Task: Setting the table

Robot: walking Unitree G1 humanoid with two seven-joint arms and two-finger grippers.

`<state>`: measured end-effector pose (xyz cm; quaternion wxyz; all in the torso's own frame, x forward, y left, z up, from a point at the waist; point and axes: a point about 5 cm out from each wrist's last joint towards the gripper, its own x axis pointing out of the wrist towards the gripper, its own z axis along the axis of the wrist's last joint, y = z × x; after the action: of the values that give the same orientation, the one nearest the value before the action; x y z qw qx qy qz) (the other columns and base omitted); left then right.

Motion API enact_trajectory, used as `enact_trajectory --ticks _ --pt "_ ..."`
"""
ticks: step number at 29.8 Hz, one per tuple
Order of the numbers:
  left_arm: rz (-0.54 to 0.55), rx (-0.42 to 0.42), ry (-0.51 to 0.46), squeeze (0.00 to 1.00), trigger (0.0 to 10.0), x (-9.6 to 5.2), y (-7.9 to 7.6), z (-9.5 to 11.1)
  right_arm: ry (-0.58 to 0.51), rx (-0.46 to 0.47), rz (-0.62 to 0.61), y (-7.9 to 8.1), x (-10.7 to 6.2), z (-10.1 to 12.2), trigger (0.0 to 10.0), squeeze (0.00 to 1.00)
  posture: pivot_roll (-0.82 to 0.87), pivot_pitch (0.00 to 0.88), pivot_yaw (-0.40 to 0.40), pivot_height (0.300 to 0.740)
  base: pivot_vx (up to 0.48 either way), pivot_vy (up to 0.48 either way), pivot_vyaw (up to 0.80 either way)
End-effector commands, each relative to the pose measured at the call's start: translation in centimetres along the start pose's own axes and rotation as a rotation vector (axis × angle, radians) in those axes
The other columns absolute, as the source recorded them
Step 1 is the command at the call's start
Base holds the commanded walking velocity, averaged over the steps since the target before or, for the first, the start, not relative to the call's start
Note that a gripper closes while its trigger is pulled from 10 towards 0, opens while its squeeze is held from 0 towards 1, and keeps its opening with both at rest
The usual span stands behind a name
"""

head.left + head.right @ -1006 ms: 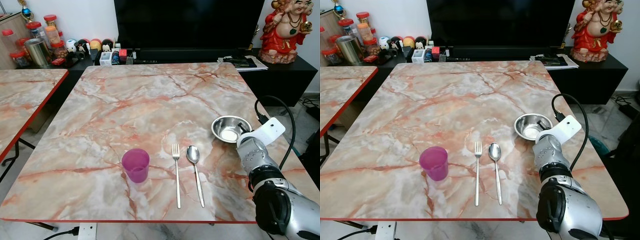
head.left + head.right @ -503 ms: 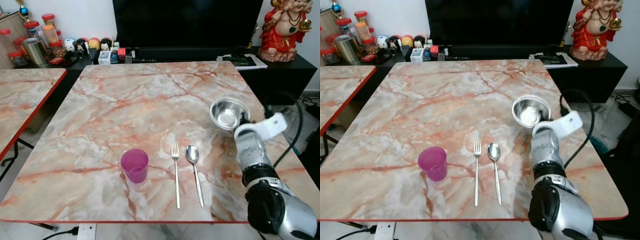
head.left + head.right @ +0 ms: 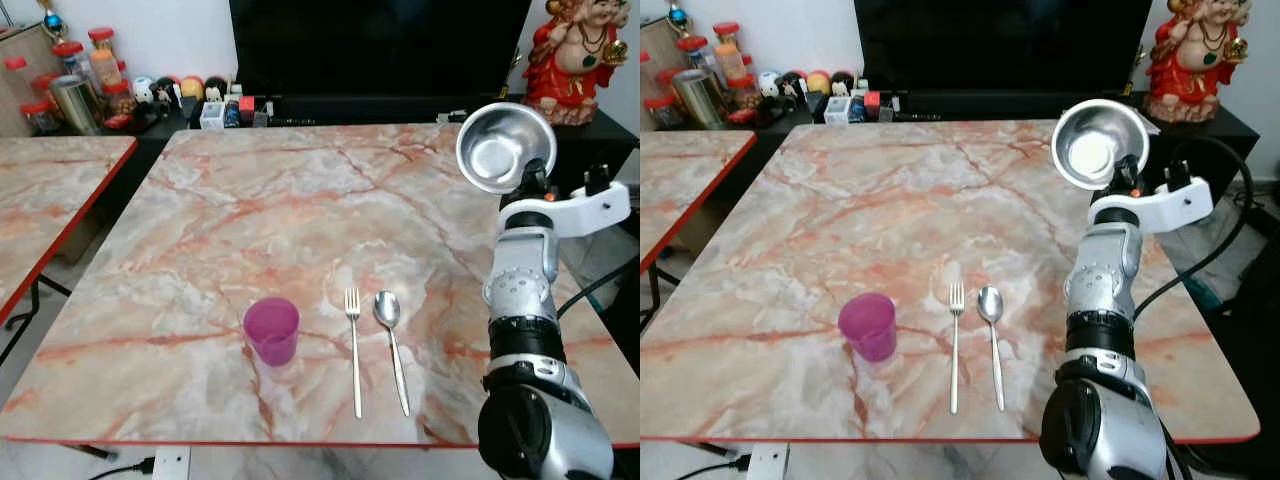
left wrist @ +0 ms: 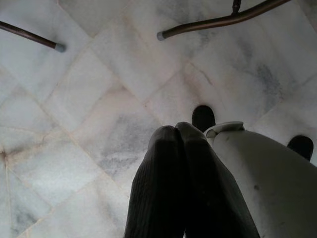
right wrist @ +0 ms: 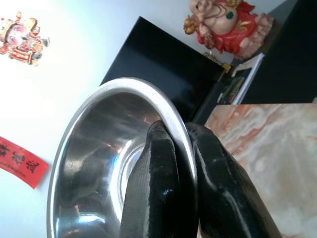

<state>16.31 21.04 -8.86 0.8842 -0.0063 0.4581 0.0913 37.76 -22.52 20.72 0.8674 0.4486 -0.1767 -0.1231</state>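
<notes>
Where the right gripper (image 5: 178,144) pinches the bowl (image 3: 505,146), its rim hides.

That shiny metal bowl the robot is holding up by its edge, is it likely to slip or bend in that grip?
The steel bowl looks rigid and thin-walled, so it probably won't bend and is likely light. The right gripper pinches only its rim, one finger inside and one outside, and the polished surface looks slick, so it might swivel or slide. It is tilted on edge, which may add to that.

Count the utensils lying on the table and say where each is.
2: a fork right of the pink cup, and a spoon just right of the fork.
</notes>
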Motion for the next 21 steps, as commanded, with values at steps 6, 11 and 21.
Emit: enact_trajectory --ticks 6,11,21 --pt "0.013 -0.017 0.026 0.0 10.0 -0.1 0.6 -0.7 0.013 0.01 0.116 2.2 -0.6 -0.4 10.0 0.0 -0.02 0.0 0.017 0.74 0.0 0.48 0.0" --pt "0.016 -0.015 0.03 0.0 10.0 -0.2 1.0 -0.7 0.014 0.008 0.166 3.6 -0.7 -0.4 10.0 0.0 -0.02 0.0 0.018 0.74 0.0 0.48 0.0" --pt "0.023 -0.011 0.039 0.0 10.0 -0.3 2.1 -1.0 0.012 -0.004 0.221 4.7 -1.1 -0.2 10.0 0.0 -0.02 0.0 0.018 0.74 0.0 0.48 0.22"
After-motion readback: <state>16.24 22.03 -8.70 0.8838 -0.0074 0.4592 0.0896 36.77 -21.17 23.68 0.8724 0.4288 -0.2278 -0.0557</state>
